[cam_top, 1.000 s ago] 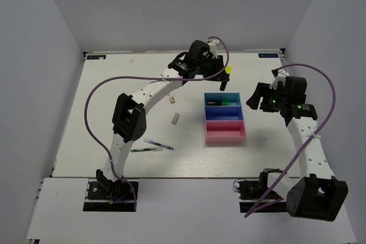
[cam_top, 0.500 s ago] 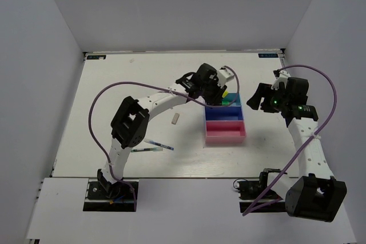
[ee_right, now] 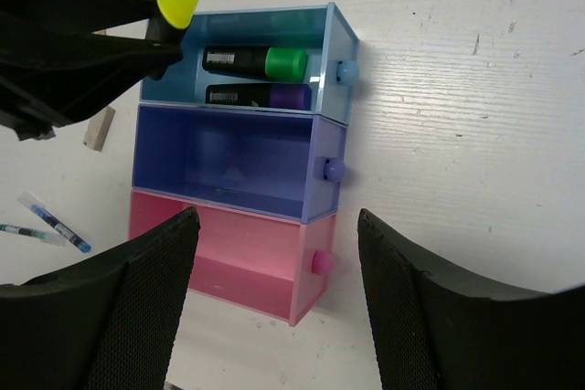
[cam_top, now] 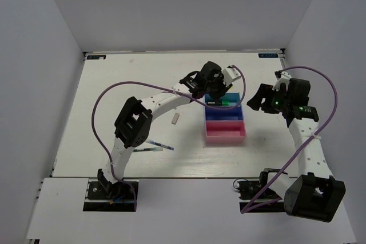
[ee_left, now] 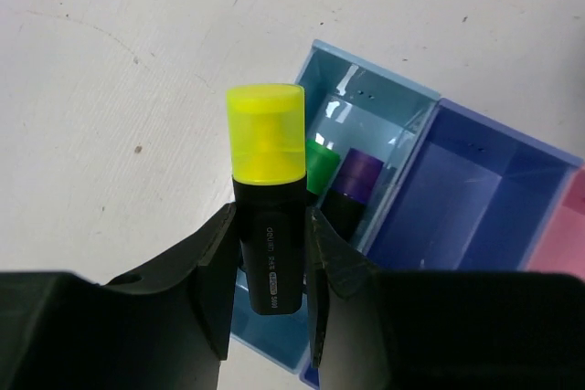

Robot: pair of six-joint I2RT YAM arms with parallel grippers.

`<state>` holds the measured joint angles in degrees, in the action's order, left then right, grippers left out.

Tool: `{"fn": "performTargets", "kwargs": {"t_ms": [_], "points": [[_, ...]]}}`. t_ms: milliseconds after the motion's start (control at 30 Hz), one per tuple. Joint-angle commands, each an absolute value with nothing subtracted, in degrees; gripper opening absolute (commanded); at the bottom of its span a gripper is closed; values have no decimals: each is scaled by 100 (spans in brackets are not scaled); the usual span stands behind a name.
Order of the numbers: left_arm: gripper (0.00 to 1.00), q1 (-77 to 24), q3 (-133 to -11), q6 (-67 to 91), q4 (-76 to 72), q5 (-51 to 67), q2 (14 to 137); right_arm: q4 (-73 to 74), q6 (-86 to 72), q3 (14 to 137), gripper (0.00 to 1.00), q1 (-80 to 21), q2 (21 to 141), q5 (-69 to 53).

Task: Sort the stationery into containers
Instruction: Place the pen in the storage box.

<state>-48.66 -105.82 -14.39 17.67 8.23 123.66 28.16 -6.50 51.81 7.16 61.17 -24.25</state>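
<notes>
Left pincer (ee_left: pixel 270 230) grips yellow-capped highlighter (ee_left: pixel 266 139), poised over light blue tray (ee_right: pixel 335 43); right pincer (ee_right: pixel 274 235) wide, empty.

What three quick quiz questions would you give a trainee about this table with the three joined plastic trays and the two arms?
1. True or false: the dark blue plastic tray has a highlighter lying in it.
2. What is the left gripper holding? A: a thin pen. B: a black highlighter with a yellow cap. C: a small eraser.
3. How many items lie inside the light blue plastic tray?

Key
1: False, it is empty.
2: B.
3: Two, the green-capped highlighter and the purple-capped highlighter.
</notes>
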Motion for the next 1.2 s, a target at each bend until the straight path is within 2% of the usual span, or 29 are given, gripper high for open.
{"fn": "performTargets", "kwargs": {"t_ms": [0,267,467,500,633,800,933,967,1033,1067,1100,1133,1167], "points": [[0,-4869,-10907,-1863,1749,589,12497,2637,-712,5150,73,765,6117,-2619],[0,-4869,-10986,-1907,1591,211,12735,2619,-712,5133,74,835,6152,-2725],[26,-4895,-10608,-1644,1441,202,12551,2619,-703,5142,77,879,6161,-2803],[39,-4887,-10608,-1548,1459,202,12490,2628,-694,5142,77,870,6170,-2804],[62,-4966,-10521,-1477,1459,159,12305,2637,-712,5133,77,896,6179,-2821],[65,-5010,-10354,-1257,1415,123,11945,2654,-721,5142,77,923,6179,-2883],[28,-5080,-9802,-986,1108,44,11323,2654,-703,5133,75,949,6153,-2883],[14,-5115,-9495,-906,838,35,11181,2628,-660,5124,72,967,6126,-2883],[0,-5202,-8916,-686,555,-322,10430,2593,-615,5072,42,949,6074,-2927],[0,-5212,-8729,-425,632,-656,10232,2584,-398,5036,26,958,6056,-3083],[0,-5212,-8327,-143,755,-859,9839,2567,-265,5001,1,958,6038,-3215],[0,-5177,-8236,-45,1565,-983,9470,2584,-29,4949,0,958,5986,-3513],[0,-5151,-8131,713,1860,-1263,9344,2601,287,4905,0,923,5959,-3890]]}}
